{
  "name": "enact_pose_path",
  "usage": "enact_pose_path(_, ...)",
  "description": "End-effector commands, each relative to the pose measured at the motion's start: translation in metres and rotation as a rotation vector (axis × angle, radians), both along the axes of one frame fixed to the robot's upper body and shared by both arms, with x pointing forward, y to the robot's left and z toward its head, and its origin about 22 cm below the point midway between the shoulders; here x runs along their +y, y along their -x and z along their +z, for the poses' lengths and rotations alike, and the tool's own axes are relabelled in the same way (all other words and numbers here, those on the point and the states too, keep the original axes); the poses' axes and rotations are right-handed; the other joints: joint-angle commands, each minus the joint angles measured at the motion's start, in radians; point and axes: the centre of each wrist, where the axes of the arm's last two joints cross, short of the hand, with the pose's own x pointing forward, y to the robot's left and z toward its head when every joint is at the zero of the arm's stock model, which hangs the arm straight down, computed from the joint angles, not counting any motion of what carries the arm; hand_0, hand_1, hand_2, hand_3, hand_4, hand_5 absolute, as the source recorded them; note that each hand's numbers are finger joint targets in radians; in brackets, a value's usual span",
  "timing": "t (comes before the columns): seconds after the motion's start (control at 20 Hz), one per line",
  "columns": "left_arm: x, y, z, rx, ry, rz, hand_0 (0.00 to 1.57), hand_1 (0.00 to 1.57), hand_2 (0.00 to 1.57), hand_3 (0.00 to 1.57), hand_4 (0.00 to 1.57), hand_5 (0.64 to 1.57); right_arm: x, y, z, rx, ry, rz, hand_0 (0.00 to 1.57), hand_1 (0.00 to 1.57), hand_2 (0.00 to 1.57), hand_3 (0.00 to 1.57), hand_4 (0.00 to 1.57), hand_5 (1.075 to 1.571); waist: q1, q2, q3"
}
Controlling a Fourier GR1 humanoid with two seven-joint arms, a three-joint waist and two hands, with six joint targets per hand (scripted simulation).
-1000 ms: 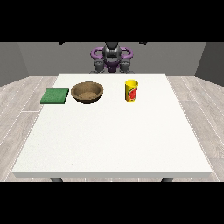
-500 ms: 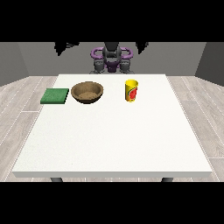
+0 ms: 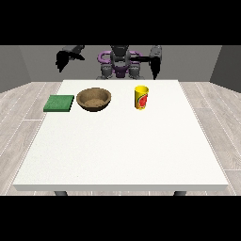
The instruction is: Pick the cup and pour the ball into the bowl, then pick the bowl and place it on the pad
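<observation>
Since the earlier frames both arms have come down into view above the table's far edge: the hand at the view's left [image 3: 62, 60] now hangs high and outboard of the table [image 3: 117, 141], and the hand at the view's right [image 3: 156, 67] hangs behind the far edge, above and beyond the cup [image 3: 141, 97]. Neither hand touches anything, and whether their fingers are released or clenched cannot be told. The yellow cup stands upright right of centre near the far edge, the brown bowl [image 3: 94, 99] sits well apart to its left, and the green pad [image 3: 59, 103] lies just beside the bowl at the table's left side; no ball is visible.
</observation>
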Motion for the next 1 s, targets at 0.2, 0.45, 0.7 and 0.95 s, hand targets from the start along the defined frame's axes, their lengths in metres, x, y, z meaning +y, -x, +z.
enact_pose_path(0.2, -0.004, -0.018, -0.059, -0.035, -0.012, 0.047, 0.00, 0.00, 0.00, 0.00, 0.00, 1.477, 0.000, -0.026, 0.039, -0.060, 0.001, 0.028, 0.00, 0.00, 0.00, 0.00, 0.21, 1.571, -0.020, 0.053, -0.0005)
enact_pose_path(0.45, 0.015, -0.024, -0.089, -0.005, -0.022, 0.071, 0.00, 0.00, 0.00, 0.00, 0.00, 1.462, -0.008, -0.021, 0.013, -0.045, 0.001, 0.025, 0.00, 0.00, 0.00, 0.00, 0.20, 1.571, -0.034, 0.035, -0.0001)
enact_pose_path(0.7, 0.023, -0.036, -0.098, 0.034, 0.008, 0.078, 0.00, 0.00, 0.00, 0.00, 0.00, 1.444, -0.025, -0.018, 0.014, -0.024, 0.024, 0.031, 0.00, 0.00, 0.00, 0.00, 0.13, 1.571, -0.063, 0.022, -0.0001)
enact_pose_path(0.95, 0.046, -0.033, -0.113, -0.042, -0.105, 0.235, 1.19, 1.19, 1.57, 1.42, 0.75, 1.559, -0.036, -0.017, 0.046, -0.078, 0.036, 0.095, 0.00, 0.00, 0.00, 0.00, 0.00, 1.571, -0.148, 0.099, -0.0008)
